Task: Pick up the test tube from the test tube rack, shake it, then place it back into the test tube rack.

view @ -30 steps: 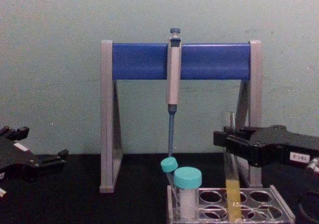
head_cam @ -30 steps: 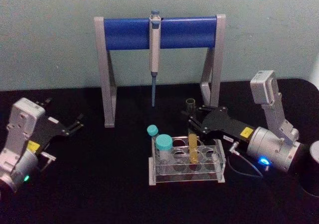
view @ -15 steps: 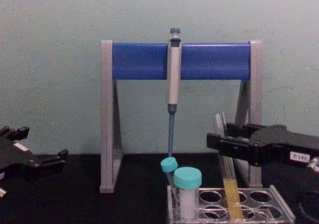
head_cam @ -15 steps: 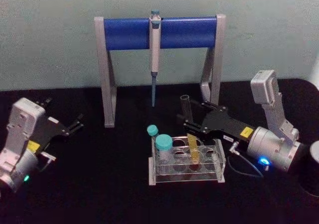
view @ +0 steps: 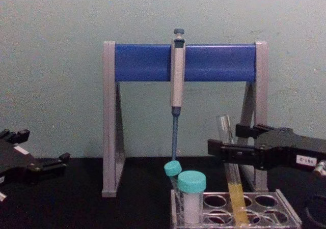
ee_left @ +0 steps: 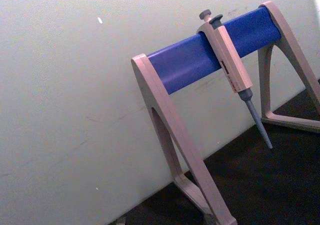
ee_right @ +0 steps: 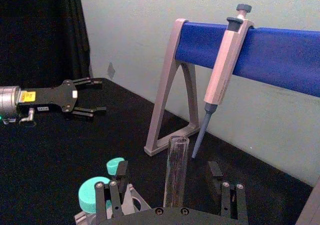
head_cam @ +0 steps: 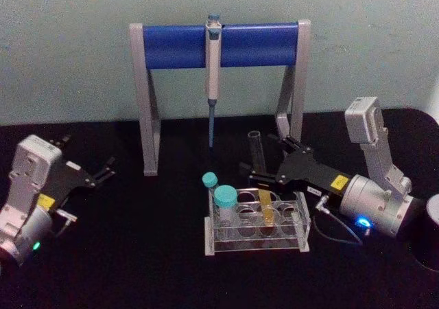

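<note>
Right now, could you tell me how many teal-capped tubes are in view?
2. The wider-capped tube stands at the rack's left end; the narrower-capped tube leans just behind it. None seems hidden.

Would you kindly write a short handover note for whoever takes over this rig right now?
Right gripper: jaws open, one on each side of the test tube's upper part, not clamped.
Left gripper: open, parked far to the robot's left, away from the work.
Test tube: foot in the test tube rack, top leaning toward the robot's left, yellow liquid in its lower part.
Done: tube gripped, then let go in the rack.
Left: draw the open right gripper away from the tube.
</note>
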{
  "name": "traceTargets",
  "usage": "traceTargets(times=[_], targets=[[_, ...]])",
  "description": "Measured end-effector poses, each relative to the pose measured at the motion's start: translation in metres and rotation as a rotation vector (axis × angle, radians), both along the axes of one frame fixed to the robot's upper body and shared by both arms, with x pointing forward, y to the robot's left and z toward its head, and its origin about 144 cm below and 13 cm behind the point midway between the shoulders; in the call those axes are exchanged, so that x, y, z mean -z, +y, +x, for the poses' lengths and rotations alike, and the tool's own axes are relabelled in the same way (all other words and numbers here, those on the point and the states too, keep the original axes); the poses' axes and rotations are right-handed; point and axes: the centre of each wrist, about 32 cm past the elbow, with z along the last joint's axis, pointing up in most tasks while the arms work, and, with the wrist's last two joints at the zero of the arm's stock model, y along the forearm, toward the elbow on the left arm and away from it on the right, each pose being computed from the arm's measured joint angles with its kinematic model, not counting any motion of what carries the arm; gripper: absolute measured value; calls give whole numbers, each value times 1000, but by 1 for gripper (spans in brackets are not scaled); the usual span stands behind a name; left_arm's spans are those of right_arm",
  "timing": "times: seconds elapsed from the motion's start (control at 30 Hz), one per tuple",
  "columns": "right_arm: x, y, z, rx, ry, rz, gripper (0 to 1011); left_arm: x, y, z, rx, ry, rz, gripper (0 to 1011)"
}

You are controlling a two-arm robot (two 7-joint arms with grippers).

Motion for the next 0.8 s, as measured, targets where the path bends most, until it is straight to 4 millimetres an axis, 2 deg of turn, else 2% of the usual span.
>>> traceTargets(times=[0.43,0.8], targets=[[1,0,0,2,1,1,1000,0,0,0,0,0,0,1001],[-6,-2,-6,21,-50,79,1000,0,0,0,0,0,0,1001]])
